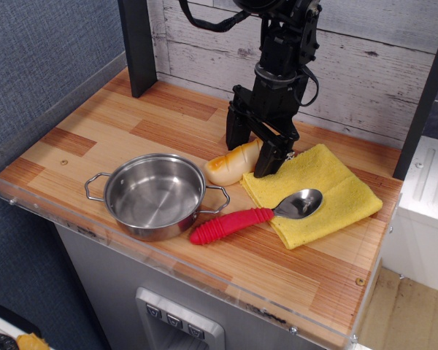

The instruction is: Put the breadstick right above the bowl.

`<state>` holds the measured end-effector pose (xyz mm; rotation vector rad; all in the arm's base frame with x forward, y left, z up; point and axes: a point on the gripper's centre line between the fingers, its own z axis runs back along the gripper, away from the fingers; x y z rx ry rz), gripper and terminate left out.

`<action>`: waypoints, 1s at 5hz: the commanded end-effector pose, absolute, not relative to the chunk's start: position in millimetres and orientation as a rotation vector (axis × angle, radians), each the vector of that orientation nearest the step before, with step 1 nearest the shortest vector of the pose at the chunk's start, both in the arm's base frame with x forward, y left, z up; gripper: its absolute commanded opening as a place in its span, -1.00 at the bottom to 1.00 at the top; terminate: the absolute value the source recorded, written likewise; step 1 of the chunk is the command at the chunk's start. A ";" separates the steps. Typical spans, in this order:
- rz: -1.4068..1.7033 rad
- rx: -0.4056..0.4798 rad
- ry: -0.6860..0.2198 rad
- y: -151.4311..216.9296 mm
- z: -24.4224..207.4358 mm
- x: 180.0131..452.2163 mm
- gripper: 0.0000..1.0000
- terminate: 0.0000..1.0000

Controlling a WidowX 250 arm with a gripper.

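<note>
The breadstick (230, 164) lies on the wooden counter, just right of and behind the bowl (155, 195), with its right end at the yellow cloth's edge. The bowl is a shiny steel pot with two wire loop handles, and it is empty. My gripper (250, 154) points down over the breadstick's right end. Its black fingers (236, 133) stand one on each side of that end, with the jaws still apart and low near the counter. The breadstick rests on the counter, not lifted.
A yellow cloth (328, 191) lies at the right with a red-handled metal spoon (237, 222) across its front corner. A dark post (137, 44) stands at the back left. A clear acrylic rim (168, 266) runs along the front edge. A plank wall is behind.
</note>
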<state>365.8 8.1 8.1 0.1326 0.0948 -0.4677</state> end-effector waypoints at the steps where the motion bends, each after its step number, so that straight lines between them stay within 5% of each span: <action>1: -0.435 0.159 0.078 9.8 9.2 362.1 -1.00 -1.00; 3: -0.446 0.159 0.067 3.1 11.1 363.6 -1.00 -1.00; 5: -0.457 0.131 -0.233 -11.5 90.0 366.5 -1.00 -1.00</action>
